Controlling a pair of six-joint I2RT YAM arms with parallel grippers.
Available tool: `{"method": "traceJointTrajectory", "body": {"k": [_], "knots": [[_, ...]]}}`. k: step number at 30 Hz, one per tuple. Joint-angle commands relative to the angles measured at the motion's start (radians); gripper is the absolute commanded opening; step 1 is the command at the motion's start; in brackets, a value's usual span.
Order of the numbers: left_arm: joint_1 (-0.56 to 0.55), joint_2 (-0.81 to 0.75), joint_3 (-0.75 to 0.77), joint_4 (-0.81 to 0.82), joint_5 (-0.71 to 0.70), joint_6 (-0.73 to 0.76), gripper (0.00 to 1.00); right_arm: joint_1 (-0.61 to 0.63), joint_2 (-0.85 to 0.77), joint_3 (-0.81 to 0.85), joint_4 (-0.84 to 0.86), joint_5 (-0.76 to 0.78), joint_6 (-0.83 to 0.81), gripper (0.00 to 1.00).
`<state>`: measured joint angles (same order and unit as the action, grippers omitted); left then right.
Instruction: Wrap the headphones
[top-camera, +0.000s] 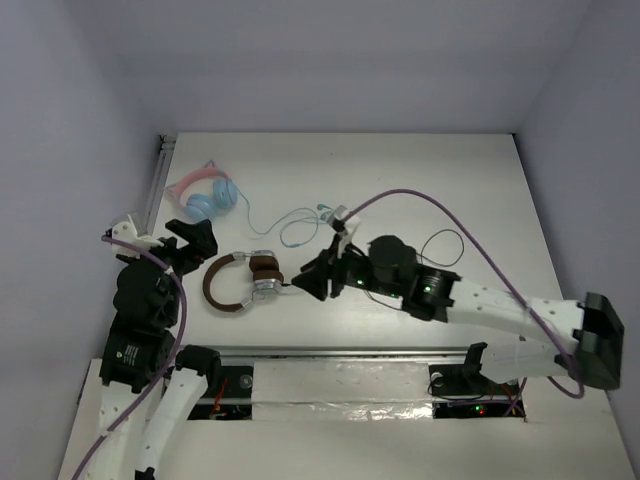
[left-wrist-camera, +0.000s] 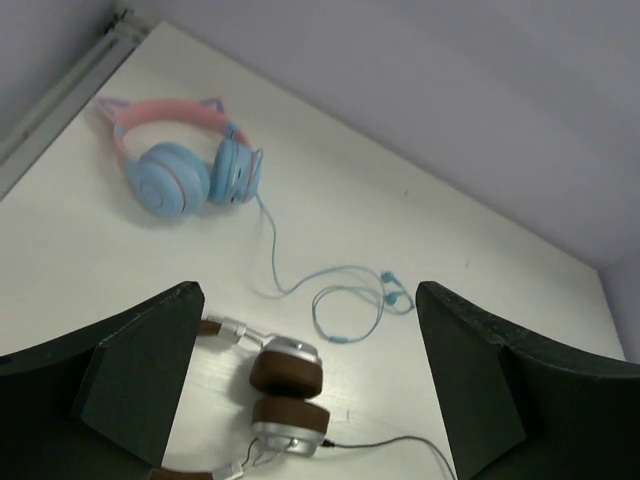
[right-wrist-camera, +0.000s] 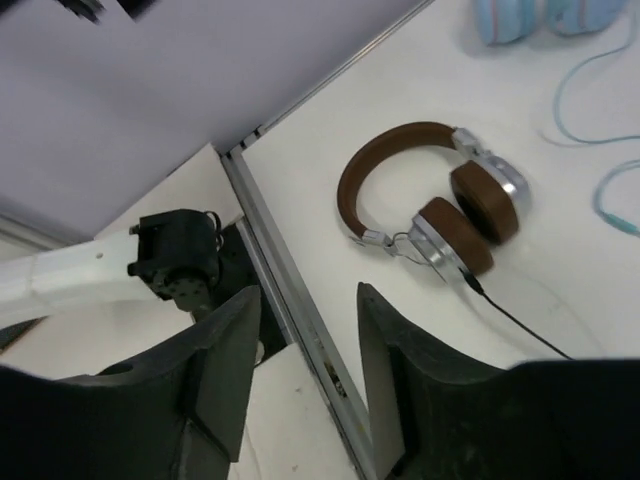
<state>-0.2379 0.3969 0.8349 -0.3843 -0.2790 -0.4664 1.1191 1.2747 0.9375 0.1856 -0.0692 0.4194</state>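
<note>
Nearest: the dark fingers (right-wrist-camera: 225, 370) of the right gripper (right-wrist-camera: 308, 300) fill the bottom of its wrist view, with the table's near rail showing in the gap between them.
Headphones: the headphones (top-camera: 240, 280) lie flat on the table (top-camera: 450, 170) near its near edge, left of centre. The headband bows left and the two ear cups sit together on the right.
Cable: the thin black cable (right-wrist-camera: 510, 320) leaves the nearer cup and runs right, passing under your right arm to a loose loop (top-camera: 442, 243) beyond it.
Risk, missed pinch: the cable is thin and lies flat on the table, so your fingers could close over it and come up empty.
Risk, drag: pull the cable before the cups are steadied and the whole headset will likely slide.
Risk, snag: with the cable lying beneath that arm, a sweep could catch or kink it.
Risk, wrong cord: the teal earbuds (top-camera: 300, 225) lie just beyond, and the cat-ear headphones (top-camera: 205, 195) sit far left. Take care not to hook the teal cord.
Right gripper, state: jaws partly apart with nothing between them, just right of the cups. I cannot tell whether it touches them.
Left gripper (left-wrist-camera: 308, 292), state: jaws spread wide and empty, just left of the headband.
</note>
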Motion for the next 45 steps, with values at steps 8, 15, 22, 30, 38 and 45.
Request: {"method": "traceJointTrajectory", "body": {"k": [8,15,22,30,38,45], "knots": [[0.006,0.300,0.061,-0.247,0.087,-0.192,0.66,0.002,-0.417,-0.140,-0.210,0.520,-0.021,0.00],[0.029,0.499,0.176,-0.464,0.072,-0.284,0.41,0.002,-0.529,-0.200,-0.212,0.603,0.028,0.00],[0.100,0.619,0.113,-0.544,0.115,-0.324,0.59,0.002,-0.577,-0.226,-0.218,0.632,0.055,0.00],[0.244,0.700,-0.086,-0.435,0.121,-0.356,0.91,0.002,-0.692,-0.244,-0.222,0.618,0.055,0.41],[0.253,0.744,-0.132,-0.372,0.054,-0.420,0.92,0.002,-0.698,-0.236,-0.239,0.608,0.061,0.42],[0.253,0.789,-0.128,-0.298,0.040,-0.420,0.84,0.002,-0.733,-0.241,-0.238,0.583,0.058,0.42]]}}
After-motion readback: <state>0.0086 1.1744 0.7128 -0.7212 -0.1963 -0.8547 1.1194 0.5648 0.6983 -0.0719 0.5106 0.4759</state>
